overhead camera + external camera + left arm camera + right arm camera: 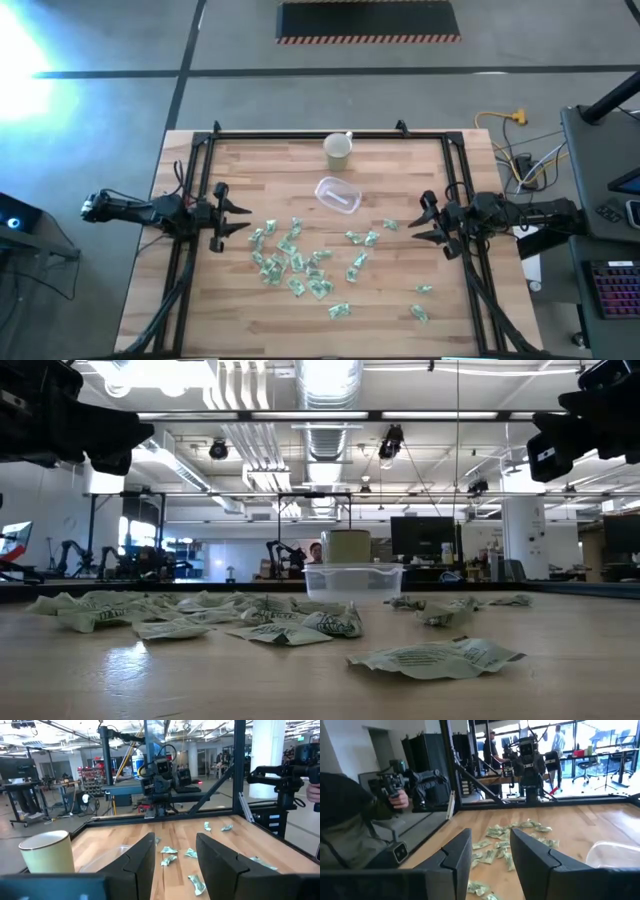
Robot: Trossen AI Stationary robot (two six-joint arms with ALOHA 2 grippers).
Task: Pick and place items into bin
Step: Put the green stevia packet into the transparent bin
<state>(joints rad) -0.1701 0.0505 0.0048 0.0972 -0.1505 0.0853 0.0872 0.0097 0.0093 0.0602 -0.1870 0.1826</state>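
My left claw [240, 211] hangs at one side of the desk [200, 300], fingers spread apart and holding nothing. My right claw [424, 222] hangs at the opposite side, facing it across the wood, its fingers also parted and empty. Both claws sit above the surface, not touching any packet.

The packets [295, 260] lie scattered on the desk between my two claws. The thickest cluster is nearer my left claw, just ahead of its fingertips and a little to the near side. A smaller group [362, 238] lies closer to my right claw, and one packet [390, 225] rests just in front of that claw's tips. Two more packets [420, 312] lie apart toward the near edge on my right claw's side.

The clear bin [337, 194] stands between the claws toward the far side of the desk, slightly nearer my right claw, upright, and I cannot tell whether anything is in it. A cream cup [338, 149] stands beyond the bin, near the far edge.

Past my right claw's fingers [454, 851], a person's hand [400, 797] shows beside the desk, holding the handle of a black jointed arm.
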